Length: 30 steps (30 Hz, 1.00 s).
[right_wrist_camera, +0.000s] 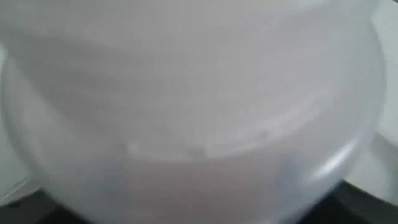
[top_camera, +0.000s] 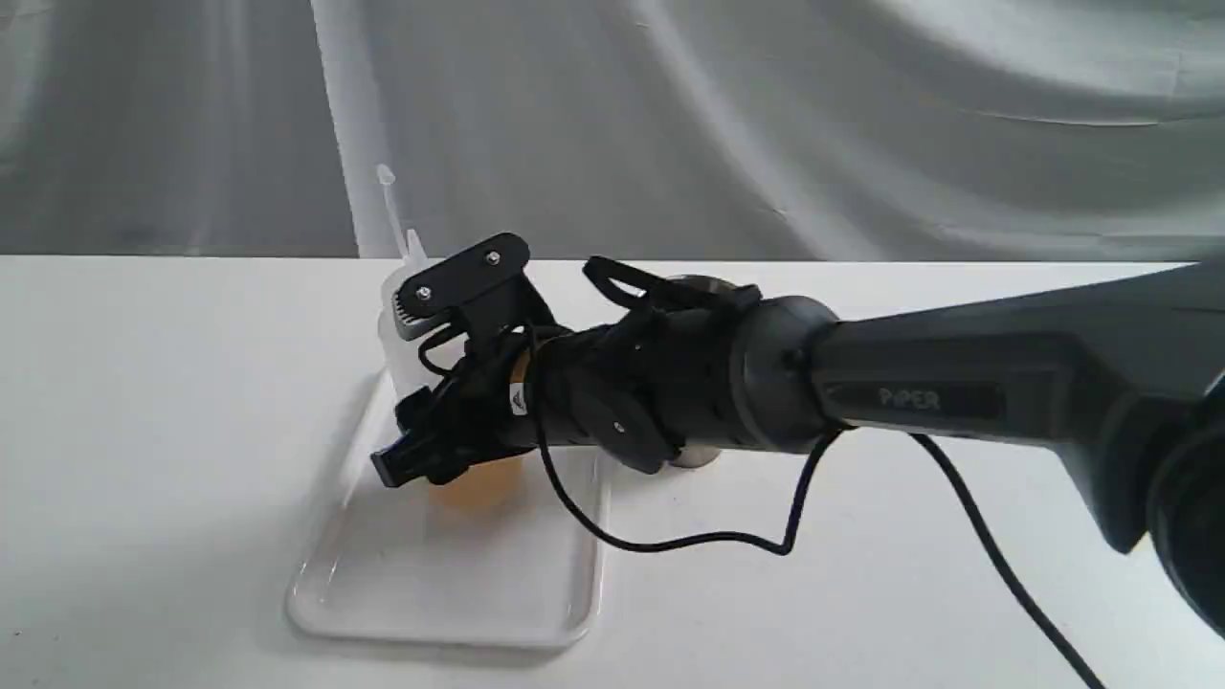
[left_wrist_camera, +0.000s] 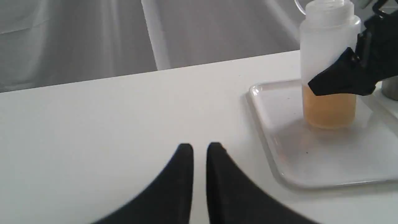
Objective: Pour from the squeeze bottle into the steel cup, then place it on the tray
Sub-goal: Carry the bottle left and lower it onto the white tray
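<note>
Two right gripper (top_camera: 397, 392) fingers pinch the translucent cylindrical squeeze bottle (left_wrist_camera: 328, 62), twelve o'clock on the glossy tray (left_wrist_camera: 311, 155); left gripper (left_wrist_camera: 200, 147) fingers nearly pressed together.

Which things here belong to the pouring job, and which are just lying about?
Job: squeeze bottle, standing on the tray; steel cup; right gripper, around the bottle.
Just there: left gripper, over the table; black cable; grey curtain.

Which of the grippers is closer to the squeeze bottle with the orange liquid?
Right. The right gripper straddles the squeeze bottle on the tray; the left gripper hangs over the table beside the tray, apart.
</note>
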{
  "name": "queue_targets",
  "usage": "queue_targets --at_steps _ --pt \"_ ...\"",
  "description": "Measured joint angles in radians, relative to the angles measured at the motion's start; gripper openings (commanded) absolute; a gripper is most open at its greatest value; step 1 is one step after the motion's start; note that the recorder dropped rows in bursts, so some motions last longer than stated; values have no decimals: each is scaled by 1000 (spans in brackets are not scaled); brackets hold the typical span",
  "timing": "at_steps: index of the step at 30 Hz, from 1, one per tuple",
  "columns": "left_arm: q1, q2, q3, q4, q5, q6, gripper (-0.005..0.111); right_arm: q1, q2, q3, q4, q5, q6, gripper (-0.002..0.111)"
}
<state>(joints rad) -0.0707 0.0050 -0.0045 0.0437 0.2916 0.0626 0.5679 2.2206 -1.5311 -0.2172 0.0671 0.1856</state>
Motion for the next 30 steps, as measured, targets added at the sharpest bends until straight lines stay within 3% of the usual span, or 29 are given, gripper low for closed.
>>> queue_targets --at_steps 30 --pt "0 0 0 0 0 0 8 0 0 0 70 35 -36 51"
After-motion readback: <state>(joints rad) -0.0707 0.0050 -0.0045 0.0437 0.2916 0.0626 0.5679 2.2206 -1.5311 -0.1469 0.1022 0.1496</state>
